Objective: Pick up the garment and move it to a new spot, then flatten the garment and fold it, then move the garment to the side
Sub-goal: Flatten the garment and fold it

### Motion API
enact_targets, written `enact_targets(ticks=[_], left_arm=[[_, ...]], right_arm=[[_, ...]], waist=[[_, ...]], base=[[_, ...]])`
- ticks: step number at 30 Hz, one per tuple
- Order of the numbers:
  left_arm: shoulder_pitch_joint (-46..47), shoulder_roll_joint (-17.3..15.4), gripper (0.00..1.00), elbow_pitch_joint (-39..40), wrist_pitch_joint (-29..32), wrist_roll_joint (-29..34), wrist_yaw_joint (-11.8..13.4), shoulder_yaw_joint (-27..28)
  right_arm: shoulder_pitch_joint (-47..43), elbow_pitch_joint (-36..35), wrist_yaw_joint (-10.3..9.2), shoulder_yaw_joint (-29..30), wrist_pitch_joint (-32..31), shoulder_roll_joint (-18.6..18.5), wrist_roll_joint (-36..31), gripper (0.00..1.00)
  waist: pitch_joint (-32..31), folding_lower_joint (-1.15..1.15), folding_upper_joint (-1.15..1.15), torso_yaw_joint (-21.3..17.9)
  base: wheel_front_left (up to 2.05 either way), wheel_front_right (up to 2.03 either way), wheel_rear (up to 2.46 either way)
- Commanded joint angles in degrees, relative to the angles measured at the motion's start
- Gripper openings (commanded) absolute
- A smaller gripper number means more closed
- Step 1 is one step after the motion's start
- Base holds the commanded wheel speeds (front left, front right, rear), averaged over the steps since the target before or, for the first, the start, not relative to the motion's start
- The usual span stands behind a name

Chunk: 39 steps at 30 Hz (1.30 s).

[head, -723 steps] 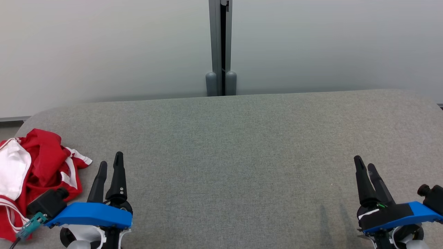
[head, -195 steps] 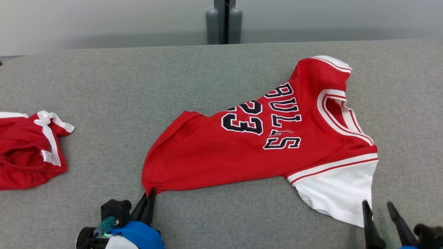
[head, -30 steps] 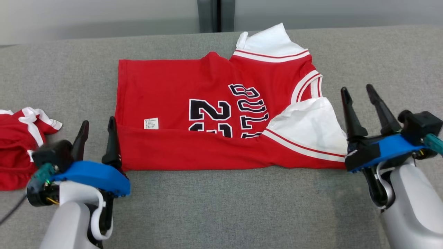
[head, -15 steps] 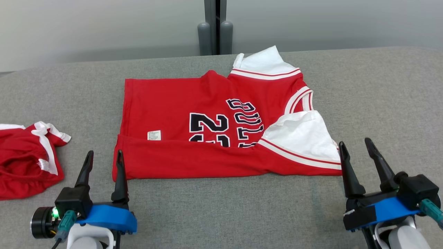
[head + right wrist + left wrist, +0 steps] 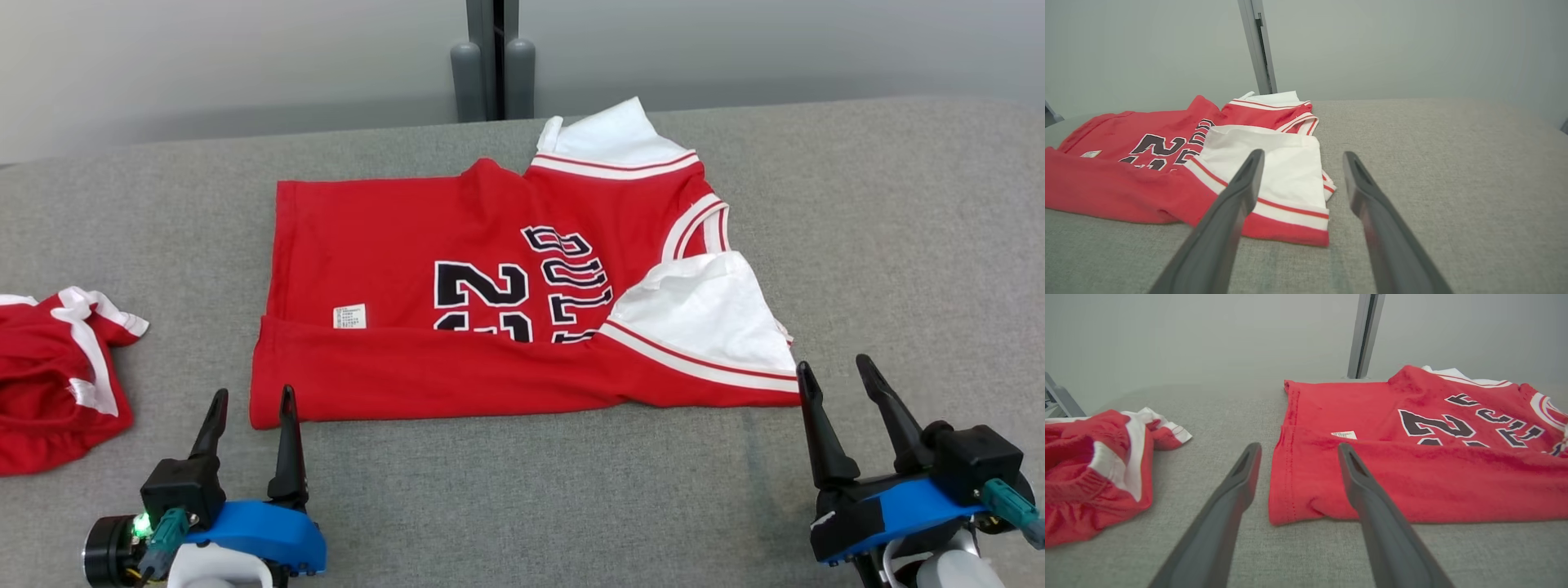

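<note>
A red jersey (image 5: 457, 269) with black numbers and white sleeves lies flat in the middle of the grey table (image 5: 522, 490), its near long edge folded over as a red band (image 5: 424, 376). One white sleeve (image 5: 710, 314) rests on top at the right. My left gripper (image 5: 251, 400) stands open just short of the jersey's near left corner (image 5: 1286, 506), touching nothing. My right gripper (image 5: 833, 371) is open too, beside the near right corner (image 5: 1306, 232), empty. In the wrist views both pairs of fingers (image 5: 1237, 494) (image 5: 1245, 183) are spread wide above bare table.
A second red and white garment (image 5: 49, 384) lies crumpled at the table's left edge, also in the left wrist view (image 5: 1094, 465). A grey post (image 5: 486, 57) stands behind the table against a pale wall. Bare grey surface stretches to the right of the jersey.
Both grippers have come down near the jersey's near corners, still open. The head camera has shifted slightly. The jersey lies as it did.
</note>
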<state>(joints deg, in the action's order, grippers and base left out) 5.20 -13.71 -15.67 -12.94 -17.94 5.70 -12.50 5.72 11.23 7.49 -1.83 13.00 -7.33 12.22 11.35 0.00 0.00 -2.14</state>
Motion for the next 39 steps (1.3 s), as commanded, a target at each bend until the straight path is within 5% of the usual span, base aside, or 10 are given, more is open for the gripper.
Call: enact_targets(ticks=[1,15,16,17,18,19,20,29,39], left_arm=[[1.3,0.3,1.0,-0.8,0.1,-0.7,-0.4,-0.1],[8.7,1.5,1.0,-16.0,3.7,-7.0,-6.0,0.8],[8.9,1.9,0.96,-16.7,4.3,-7.6,-6.6,0.7],[9.1,2.2,0.52,-17.2,4.8,-8.2,-7.1,0.6],[9.3,2.1,0.35,-17.5,5.1,-8.2,-7.6,0.3],[9.6,1.8,0.0,-17.9,5.6,-8.0,-7.9,-0.2],[9.7,1.5,0.0,-18.1,5.4,-7.5,-7.8,-0.5],[6.5,0.2,0.0,-13.7,3.2,-6.4,-6.8,-1.2],[-4.4,-1.7,0.0,-1.7,12.7,-8.2,-4.7,-2.7]], right_arm=[[0.7,1.0,0.01,0.1,-0.3,-0.5,0.4,1.0],[11.4,19.4,0.02,-3.0,-0.4,-1.4,4.8,1.0],[11.8,20.4,0.01,-3.3,-0.6,-1.6,5.3,0.95],[12.2,21.1,0.02,-3.7,-0.7,-1.6,6.1,0.77],[12.7,21.7,0.02,-4.3,-0.8,-1.6,6.6,0.52],[13.0,22.2,0.02,-4.8,-1.0,-1.7,7.2,0.1],[13.1,22.5,0.02,-5.1,-1.0,-1.9,7.8,0.0],[8.6,19.9,0.01,-5.0,0.8,-3.6,11.2,0.0],[-5.2,9.9,0.01,-0.9,-1.5,-2.5,11.4,0.0]], waist=[[0.7,0.0,0.0,0.2],[5.9,0.0,0.0,1.2],[5.9,0.0,0.0,1.3],[5.9,0.0,0.0,1.4],[5.9,0.0,0.0,1.5],[5.8,0.0,0.0,1.5],[5.7,0.0,0.0,1.6],[2.3,0.0,0.0,2.4],[-3.1,0.0,0.0,3.0]], base=[[0.0,0.0,0.0],[0.0,0.0,0.0],[0.0,0.0,0.0],[0.0,0.0,0.0],[0.0,0.0,0.0],[0.0,0.0,0.0],[0.0,0.0,0.0],[0.0,0.0,0.0],[0.0,0.0,0.0]])
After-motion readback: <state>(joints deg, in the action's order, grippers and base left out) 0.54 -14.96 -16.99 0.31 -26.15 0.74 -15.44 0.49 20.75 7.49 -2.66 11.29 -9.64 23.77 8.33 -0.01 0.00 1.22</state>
